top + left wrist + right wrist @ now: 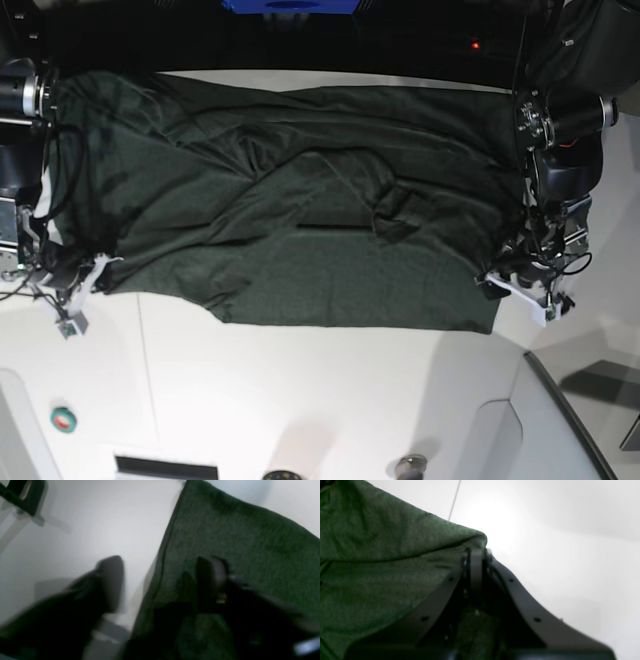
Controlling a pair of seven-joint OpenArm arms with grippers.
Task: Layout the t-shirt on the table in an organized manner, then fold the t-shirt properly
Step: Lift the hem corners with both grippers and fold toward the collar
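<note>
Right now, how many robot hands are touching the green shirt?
2. The right gripper pinches the t-shirt at one end; the left gripper, open, straddles the opposite edge.

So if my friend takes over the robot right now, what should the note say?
Left hand: open, one finger over the t-shirt's edge, one over bare table.
Right hand: shut on a corner of the t-shirt.
T-shirt: spread wide across the table, wrinkled in the middle.
Done: mostly laid out.
Left: smooth the wrinkles, then fold.
</note>
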